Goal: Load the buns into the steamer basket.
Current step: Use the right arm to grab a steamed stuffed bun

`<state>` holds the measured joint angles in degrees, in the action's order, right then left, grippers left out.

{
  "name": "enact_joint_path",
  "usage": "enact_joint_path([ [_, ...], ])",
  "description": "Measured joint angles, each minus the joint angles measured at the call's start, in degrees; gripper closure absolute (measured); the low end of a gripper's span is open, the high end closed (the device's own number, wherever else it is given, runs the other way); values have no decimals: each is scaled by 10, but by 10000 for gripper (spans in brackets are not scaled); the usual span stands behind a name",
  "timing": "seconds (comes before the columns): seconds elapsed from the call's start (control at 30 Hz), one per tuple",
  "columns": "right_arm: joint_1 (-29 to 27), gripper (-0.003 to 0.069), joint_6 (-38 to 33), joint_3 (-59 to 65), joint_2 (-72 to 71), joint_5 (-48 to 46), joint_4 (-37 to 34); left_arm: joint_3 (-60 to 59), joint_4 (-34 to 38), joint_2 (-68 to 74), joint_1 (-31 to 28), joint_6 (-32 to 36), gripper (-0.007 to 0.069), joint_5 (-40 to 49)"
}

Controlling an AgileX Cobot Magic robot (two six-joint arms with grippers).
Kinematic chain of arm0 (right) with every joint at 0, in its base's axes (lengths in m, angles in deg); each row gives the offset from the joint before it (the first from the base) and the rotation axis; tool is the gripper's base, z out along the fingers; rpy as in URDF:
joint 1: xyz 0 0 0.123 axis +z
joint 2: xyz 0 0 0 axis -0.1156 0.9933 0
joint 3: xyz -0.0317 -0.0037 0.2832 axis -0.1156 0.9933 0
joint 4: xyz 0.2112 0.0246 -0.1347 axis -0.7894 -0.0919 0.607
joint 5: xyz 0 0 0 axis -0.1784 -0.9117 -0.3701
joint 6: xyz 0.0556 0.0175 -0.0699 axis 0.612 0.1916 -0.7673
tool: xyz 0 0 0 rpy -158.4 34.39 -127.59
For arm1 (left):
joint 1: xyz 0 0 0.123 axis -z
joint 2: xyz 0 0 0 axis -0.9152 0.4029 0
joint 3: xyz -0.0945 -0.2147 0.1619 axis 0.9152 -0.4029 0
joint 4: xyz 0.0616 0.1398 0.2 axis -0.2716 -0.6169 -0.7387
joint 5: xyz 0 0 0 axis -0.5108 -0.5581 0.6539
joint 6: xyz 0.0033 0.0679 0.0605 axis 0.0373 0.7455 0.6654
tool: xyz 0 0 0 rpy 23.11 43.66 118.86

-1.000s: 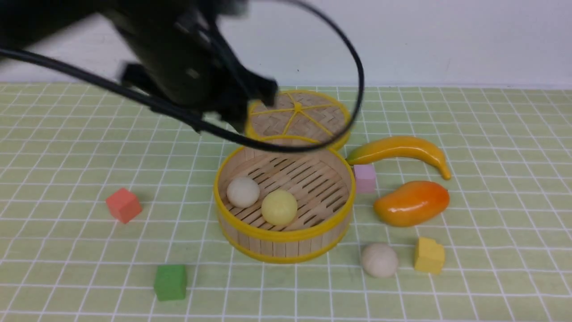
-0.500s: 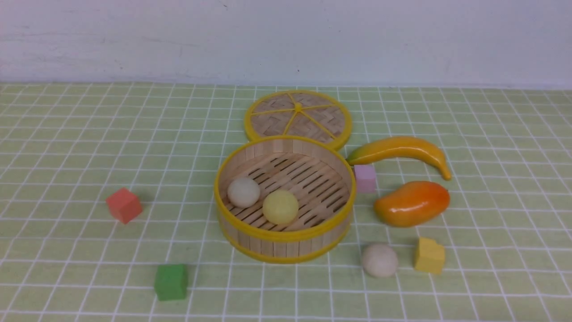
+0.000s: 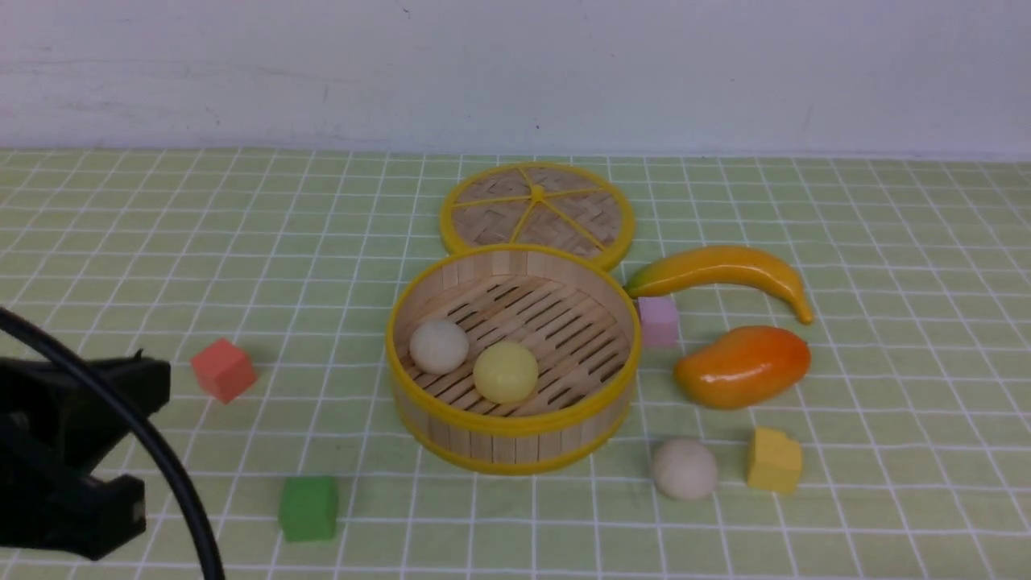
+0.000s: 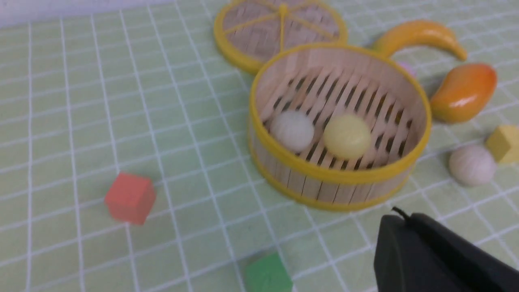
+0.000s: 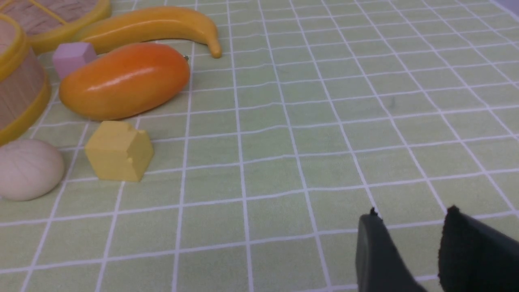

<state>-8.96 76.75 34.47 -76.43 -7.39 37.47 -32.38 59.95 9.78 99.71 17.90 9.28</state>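
Front: in steamer basket (image 3: 515, 423), table (image 3: 886, 524) middle, white bun (image 3: 439, 346) beside yellow bun (image 3: 505, 372); third bun (image 3: 685, 469) outside toward near edge, by yellow cube (image 3: 773, 461).
Left wrist: left gripper (image 4: 401, 223) pressed together, empty.
Right wrist: right gripper (image 5: 412, 215) spread, empty, apart from third bun.

— What is lying on the green-checked bench (image 3: 886, 242) beneath the white wall (image 3: 515, 72)?
— A woven lid (image 3: 537, 211) with yellow spokes is lying flat towards the back. To its right, a banana (image 3: 725, 270) is resting just behind a lilac cube (image 3: 658, 321). A mango (image 3: 743, 365) is sitting in front of it, and a yellow cube (image 3: 773, 460) nearer still.
— And on the left?
— A red cube (image 3: 223, 369) is standing well apart from the fruit, and a green cube (image 3: 307, 507) is sitting closer to the front edge.
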Motion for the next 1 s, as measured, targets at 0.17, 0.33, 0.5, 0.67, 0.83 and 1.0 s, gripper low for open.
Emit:
enact_joint_path([
  [0.17, 0, 419, 0, 0, 0, 0, 0, 0, 1, 0, 0, 0, 638, -44],
  [0.33, 0, 419, 0, 0, 0, 0, 0, 0, 2, 0, 0, 0, 638, -50],
  [0.5, 0, 419, 0, 0, 0, 0, 0, 0, -4, 0, 0, 0, 638, -50],
  [0.67, 0, 419, 0, 0, 0, 0, 0, 0, -6, 0, 0, 0, 638, -50],
  [0.83, 0, 419, 0, 0, 0, 0, 0, -2, -6, 0, 0, -2, 638, -56],
  [1.0, 0, 419, 0, 0, 0, 0, -1, -20, 7, -4, 0, -22, 638, -86],
])
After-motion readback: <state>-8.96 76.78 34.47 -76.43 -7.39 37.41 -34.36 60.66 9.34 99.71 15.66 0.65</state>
